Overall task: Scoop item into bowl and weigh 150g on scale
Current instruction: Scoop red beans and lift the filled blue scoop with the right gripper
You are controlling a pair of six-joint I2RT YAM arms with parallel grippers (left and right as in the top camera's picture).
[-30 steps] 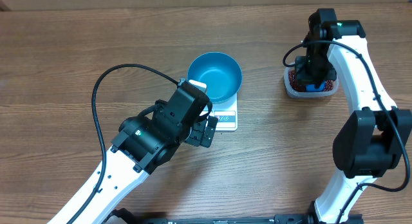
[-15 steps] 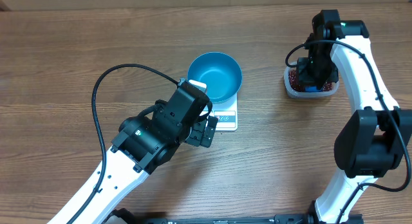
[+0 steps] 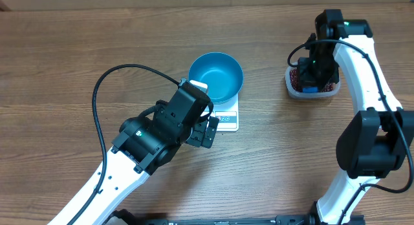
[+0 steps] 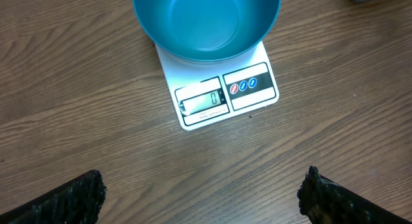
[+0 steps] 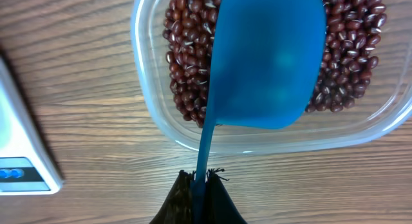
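The right hand (image 5: 201, 185) is pinched tight on the thin handle of a small blue scoop (image 5: 267, 56), its two dark fingers (image 5: 177, 201) meeting around the stem at the bottom of the wrist view. From there the handle runs up to the scoop's broad cup, which sits over a clear plastic tub (image 5: 149, 114) and covers the middle of it; whether the cup touches what lies beneath cannot be told. Around the cup the tub is filled with the beans (image 5: 187, 69), small, oval and dark red-brown, heaped on both sides of the scoop. The tub stands on the wooden tabletop (image 3: 65, 57) at the right, well apart from the scale (image 4: 222, 92), of which only a white corner shows at the left edge of the right wrist view. The left hand (image 4: 199, 201) is spread wide and holds nothing, its two dark fingertips (image 4: 71, 198) at the lower corners of its own view, above bare wood just in front of the scale. The scale is flat and white, its display window and round buttons along the edge nearest that hand, the window showing what looks like a single zero. The bowl (image 4: 206, 21), round and bright blue, rests on the far part of the scale, overhanging its sides.
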